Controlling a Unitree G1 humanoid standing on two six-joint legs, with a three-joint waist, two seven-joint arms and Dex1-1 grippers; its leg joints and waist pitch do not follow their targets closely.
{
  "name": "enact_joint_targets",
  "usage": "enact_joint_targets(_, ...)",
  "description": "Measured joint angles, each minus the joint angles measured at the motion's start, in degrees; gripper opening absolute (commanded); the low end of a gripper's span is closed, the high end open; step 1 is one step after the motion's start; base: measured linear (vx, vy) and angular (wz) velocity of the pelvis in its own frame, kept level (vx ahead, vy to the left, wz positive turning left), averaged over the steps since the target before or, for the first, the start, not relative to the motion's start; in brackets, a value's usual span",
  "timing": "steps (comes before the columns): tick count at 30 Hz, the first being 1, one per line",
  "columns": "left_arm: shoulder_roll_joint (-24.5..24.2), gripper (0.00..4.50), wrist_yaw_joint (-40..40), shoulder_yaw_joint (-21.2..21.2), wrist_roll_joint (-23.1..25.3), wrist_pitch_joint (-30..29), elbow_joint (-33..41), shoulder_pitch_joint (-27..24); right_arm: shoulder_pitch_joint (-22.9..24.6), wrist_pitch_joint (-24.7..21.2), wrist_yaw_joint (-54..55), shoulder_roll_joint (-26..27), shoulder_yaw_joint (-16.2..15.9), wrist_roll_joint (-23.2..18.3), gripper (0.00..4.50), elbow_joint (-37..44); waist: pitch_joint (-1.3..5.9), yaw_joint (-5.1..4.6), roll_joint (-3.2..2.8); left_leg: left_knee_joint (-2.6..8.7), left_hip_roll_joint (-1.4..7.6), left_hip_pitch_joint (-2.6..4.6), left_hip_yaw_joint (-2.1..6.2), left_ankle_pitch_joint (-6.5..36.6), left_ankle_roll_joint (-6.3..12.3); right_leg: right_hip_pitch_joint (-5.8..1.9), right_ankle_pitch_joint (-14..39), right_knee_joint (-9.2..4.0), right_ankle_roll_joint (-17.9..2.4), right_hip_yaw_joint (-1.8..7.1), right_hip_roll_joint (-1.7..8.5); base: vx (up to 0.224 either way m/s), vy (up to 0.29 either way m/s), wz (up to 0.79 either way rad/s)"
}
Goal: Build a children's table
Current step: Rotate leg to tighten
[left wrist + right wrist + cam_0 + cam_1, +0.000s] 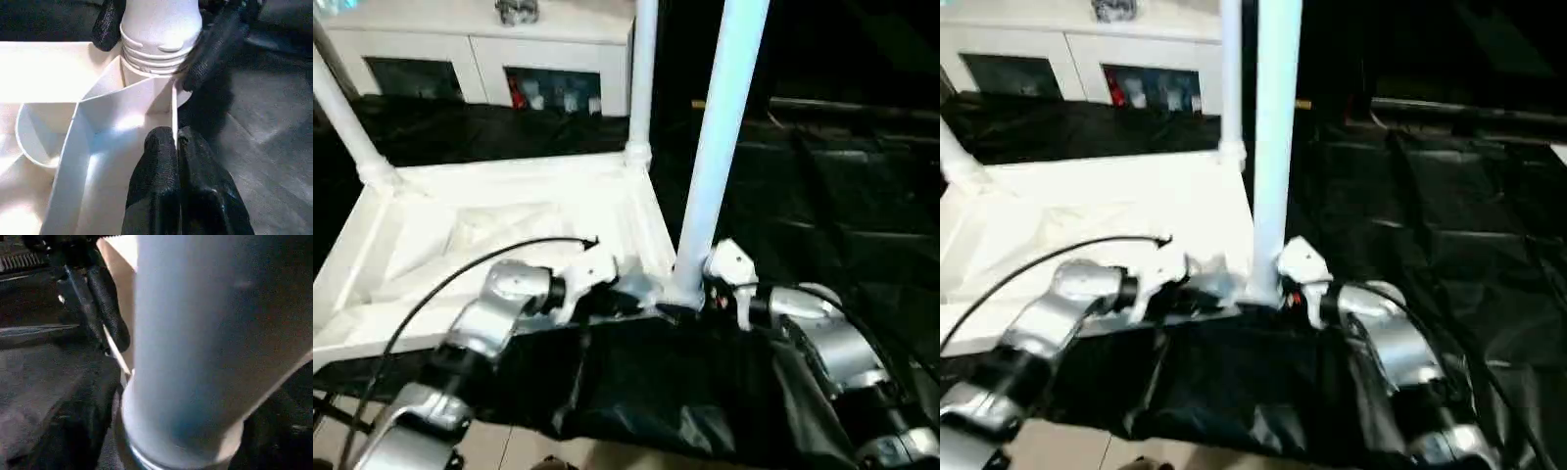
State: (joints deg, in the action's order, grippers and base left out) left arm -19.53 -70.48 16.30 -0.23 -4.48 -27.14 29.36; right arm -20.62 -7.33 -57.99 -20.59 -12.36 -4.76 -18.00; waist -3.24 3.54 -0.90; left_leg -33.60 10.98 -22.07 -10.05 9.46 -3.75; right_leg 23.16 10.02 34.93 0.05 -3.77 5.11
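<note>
The children's table lies upside down, its white top point(509, 225) ribbed side up on black sheeting. Three white legs stand upright in its corner sockets: a far-left one point(342, 117), a far one point(643, 78) and a near one point(720, 147). My left gripper point(176, 142) is shut on the top's thin raised rim, just beside the near leg's socket. My right gripper point(156, 46) sits at the ridged base of that near leg point(161, 24), right above the socket. The right wrist view has the same leg point(205, 342) very close up.
Black sheeting point(656, 392) covers the work surface and falls over its near edge. A white cabinet point(480, 49) with glass doors stands behind. A black cable point(460, 269) arcs over my left forearm. Pale floor shows along the bottom edge.
</note>
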Motion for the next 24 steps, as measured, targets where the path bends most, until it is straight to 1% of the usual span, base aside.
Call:
enact_joint_targets(2, -0.31, 0.0, -0.49, 0.01, -0.12, 0.0, 0.4, -0.17, 0.06, -0.1, -0.42, -0.15, -0.1, -0.02, 3.08, 0.31, 0.0, 0.0, 0.0, 0.0, 0.0, 0.0, 0.0, 0.0, 0.0, 0.0, 0.0, 0.0, 0.0, 0.0, 0.0, 0.0, 0.0, 0.0)
enact_joint_targets(3, -0.37, 0.0, -0.63, 0.01, -0.16, 0.0, 0.44, -0.2, 0.08, -0.14, -0.59, -0.23, -0.12, -0.02, 3.08, 0.4, 0.0, 0.01, 0.0, -0.01, 0.0, 0.0, 0.0, 0.0, 0.0, 0.0, 0.0, 0.0, 0.0, 0.0, 0.0, 0.0, 0.0, 0.0)
enact_joint_targets(7, -0.52, 0.0, -1.2, -0.01, -0.21, 0.0, 0.63, -0.29, 0.24, -1.1, -0.82, -0.25, -0.13, -0.21, 2.79, 1.14, 0.0, 0.01, 0.0, -0.01, 0.0, 0.0, 0.0, 0.0, 0.0, 0.0, 0.01, 0.0, 0.01, 0.0, 0.0, 0.0, 0.0, 0.0)
enact_joint_targets(12, -0.3, 0.0, -0.52, -0.02, -0.16, -0.12, 0.7, -0.3, 0.45, -1.4, -0.26, 0.26, 0.07, -0.28, 2.74, 1.39, 0.0, 0.03, 0.0, -0.01, 0.0, -0.01, -0.01, 0.0, 0.0, 0.0, 0.02, -0.01, 0.03, 0.01, 0.0, 0.0, 0.0, 0.0)
enact_joint_targets(14, 0.53, 0.0, 2.43, -0.21, 0.38, -0.3, 0.4, -0.25, 0.45, -2.03, 3.4, 1.93, 1.28, 0.17, 2.74, 0.52, 0.0, -0.11, 0.0, -0.03, -0.01, 0.01, -0.01, 0.0, 0.0, 0.0, 0.01, 0.01, 0.02, 0.02, 0.0, 0.0, 0.0, 0.0)
enact_joint_targets(16, 2.48, 0.0, 6.5, -0.74, 1.7, -0.73, -1.4, 0.75, -0.18, -2.52, 9.44, 4.54, 3.06, 0.98, 2.73, -1.65, 0.01, -0.26, -0.01, -0.06, -0.01, 0.05, -0.01, 0.0, 0.0, -0.01, -0.01, 0.04, -0.01, 0.02, 0.0, 0.0, 0.0, 0.0)
enact_joint_targets(18, 3.95, 0.0, 9.87, -1.01, 2.34, -1.43, -3.11, 1.91, -1.72, -3.62, 14.38, 6.44, 4.01, 1.69, 2.73, -3.73, 0.01, -0.4, 0.01, -0.07, -0.01, 0.06, -0.01, 0.0, 0.0, -0.01, 0.03, 0.03, 0.04, 0.02, 0.0, 0.0, 0.0, 0.0)
enact_joint_targets(23, 11.08, 0.0, 21.85, -1.73, 4.67, -4.37, -10.49, 7.24, -6.54, -5.01, 31.59, 12.83, 8.86, 3.51, 2.72, -11.19, 0.02, -0.83, 0.02, -0.16, -0.05, 0.06, 0.0, 0.0, 0.0, -0.03, 0.12, 0.0, 0.2, 0.05, 0.01, 0.0, 0.0, 0.0)
enact_joint_targets(24, 11.98, 0.0, 23.4, -1.74, 4.87, -4.75, -11.25, 7.87, -7.25, -5.08, 33.93, 13.51, 9.37, 3.9, 2.72, -12.05, 0.03, -0.92, 0.0, -0.15, -0.07, 0.05, 0.0, 0.0, 0.0, -0.03, 0.12, 0.0, 0.2, 0.06, 0.02, 0.0, 0.0, 0.0)
